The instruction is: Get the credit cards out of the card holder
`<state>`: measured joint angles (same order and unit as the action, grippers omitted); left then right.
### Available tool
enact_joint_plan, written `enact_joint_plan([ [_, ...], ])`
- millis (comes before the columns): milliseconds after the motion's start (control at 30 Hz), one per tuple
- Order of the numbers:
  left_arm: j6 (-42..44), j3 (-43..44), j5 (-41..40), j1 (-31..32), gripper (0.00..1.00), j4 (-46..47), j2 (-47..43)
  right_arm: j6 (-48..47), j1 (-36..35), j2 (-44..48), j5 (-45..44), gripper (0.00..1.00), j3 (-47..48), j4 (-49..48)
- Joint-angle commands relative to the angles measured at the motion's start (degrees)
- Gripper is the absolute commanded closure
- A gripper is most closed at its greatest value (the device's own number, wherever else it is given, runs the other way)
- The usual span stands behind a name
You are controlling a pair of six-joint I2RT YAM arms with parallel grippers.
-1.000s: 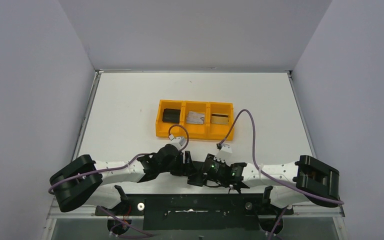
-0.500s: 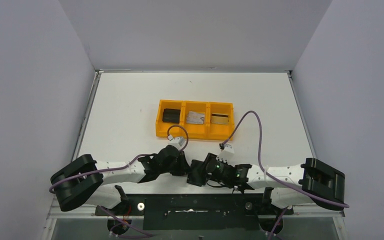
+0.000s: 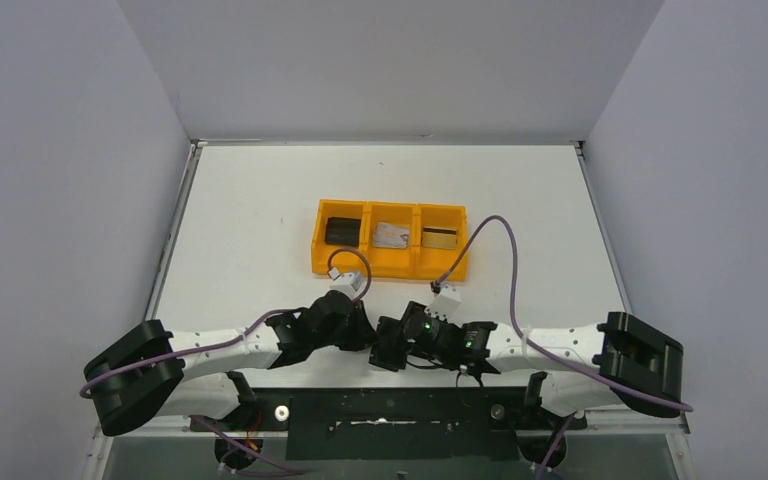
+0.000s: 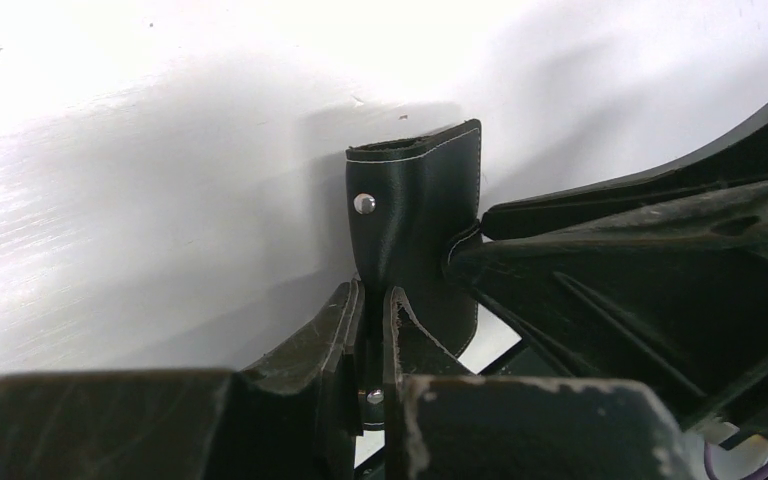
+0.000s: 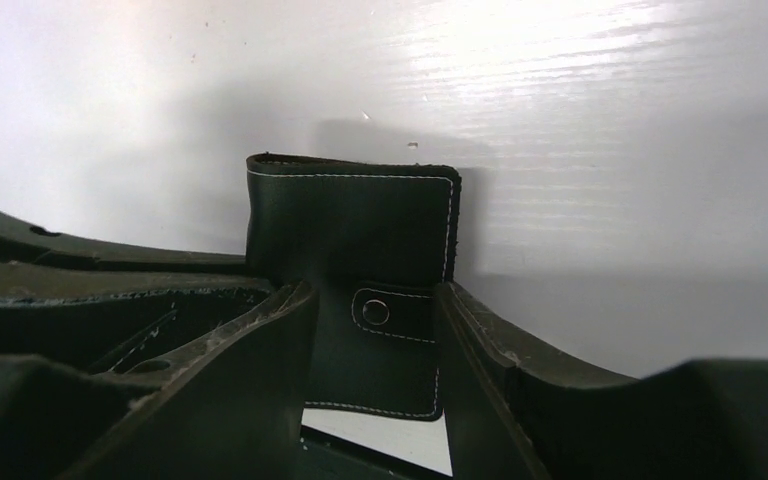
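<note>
The card holder (image 4: 415, 215), a black stitched wallet with a metal snap, is held up off the white table between both arms. My left gripper (image 4: 373, 310) is shut on one thin flap of it. My right gripper (image 5: 375, 300) straddles the card holder (image 5: 360, 250), with a finger against each side edge. In the top view the two grippers (image 3: 365, 335) (image 3: 392, 345) meet near the table's front edge with the wallet showing between them. The credit cards lie in the orange tray (image 3: 390, 268): a silvery-grey one (image 3: 391, 236) in the middle compartment and a gold one (image 3: 439, 238) in the right compartment.
A flat black card lies in the tray's left compartment. Purple cables loop from both wrists toward the tray's front wall. Grey walls enclose the table on three sides.
My left gripper has closed onto the card holder's flap. The right gripper has risen a little, around the wallet. The tray and cards have not moved.
</note>
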<state>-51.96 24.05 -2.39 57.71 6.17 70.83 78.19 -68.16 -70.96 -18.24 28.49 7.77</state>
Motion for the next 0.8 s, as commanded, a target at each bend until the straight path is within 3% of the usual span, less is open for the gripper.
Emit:
enact_joint_plan([
  [0, 0.88, 1.3, -1.02, 0.32, 1.0, -0.14, -0.88, 0.26, 0.08, -7.17, -0.67, 0.56, 8.03, 2.93],
  [133, 1.45, 2.1, -0.98, 0.29, 1.0, -0.43, -0.63, 0.04, -0.98, -13.32, -4.39, 0.67, 14.72, 13.1],
  [233, 2.01, 2.79, -1.42, 0.29, 1.0, -2.2, -0.52, 0.81, -1.1, -12.84, -6.64, 0.72, 15.37, 15.88],
  [333, 2.28, 3.25, -2.66, 0.29, 1.0, -4.31, -1.03, 0.16, -1.03, -10.35, -7.38, 0.82, 13.45, 14.79],
  [567, 2.52, 3.27, -6.59, 0.21, 1.0, -8.1, -3.68, -3.96, 2.82, -0.93, -3.09, 0.94, 3.57, 5.61],
  [633, 2.84, 3.32, -6.7, 0.21, 1.0, -8.17, -4.08, -6.23, 4.18, 2.08, 0.04, 0.93, 0.79, 1.12],
  [767, 3.9, 4.06, -5.79, 0.21, 1.0, -7.33, -4.29, -9.13, 4.04, 4.72, 2.07, 0.71, 0.7, -2.12],
])
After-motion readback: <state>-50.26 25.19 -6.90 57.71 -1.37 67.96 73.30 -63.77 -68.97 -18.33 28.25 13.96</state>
